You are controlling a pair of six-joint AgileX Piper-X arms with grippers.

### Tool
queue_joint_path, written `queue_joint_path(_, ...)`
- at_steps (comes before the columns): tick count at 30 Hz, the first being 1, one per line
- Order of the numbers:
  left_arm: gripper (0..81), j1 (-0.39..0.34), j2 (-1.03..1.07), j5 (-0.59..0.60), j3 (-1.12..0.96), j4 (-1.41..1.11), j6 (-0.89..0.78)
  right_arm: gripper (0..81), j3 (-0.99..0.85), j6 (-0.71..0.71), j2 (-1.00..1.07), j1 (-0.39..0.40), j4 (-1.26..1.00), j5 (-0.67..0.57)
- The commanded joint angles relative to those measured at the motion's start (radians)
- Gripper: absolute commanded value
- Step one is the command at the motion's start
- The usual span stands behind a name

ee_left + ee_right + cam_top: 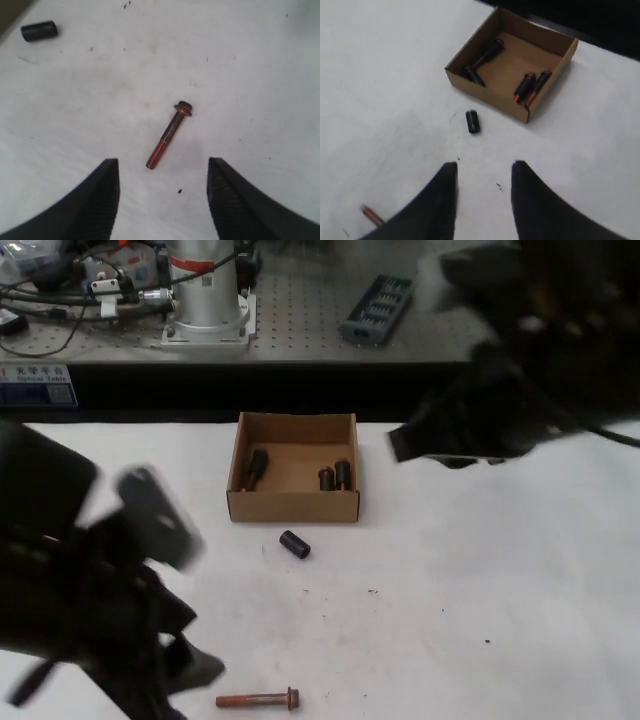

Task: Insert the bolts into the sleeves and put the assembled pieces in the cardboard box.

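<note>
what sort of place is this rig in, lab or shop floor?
Likely a lab: behind the white bench stands a perforated breadboard table carrying a metal column and loose cables.

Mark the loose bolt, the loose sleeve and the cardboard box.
bolt [169,135], left wrist view, middle of its shank.
sleeve [473,121], right wrist view, middle of its side.
cardboard box [293,507], high view, outer face of its near wall.
</note>
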Motion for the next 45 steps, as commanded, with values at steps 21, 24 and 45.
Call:
queue_joint_path(21,40.7,-0.133,0.391,-0.147,-0.127,0.017,0.334,12.5,0.591,0.393,-0.022,-0.057,-0.855,-0.426)
queue_joint_path(24,37.0,-0.133,0.432,-0.147,-0.173,0.035,0.334,12.5,0.591,0.374,-0.022,-0.057,-0.869,-0.424)
queue_joint_path(45,36.3,-0.137,0.540,-0.065,-0.272,0.096,0.277,12.5,0.591,0.372,-0.022,-0.057,-0.869,-0.395)
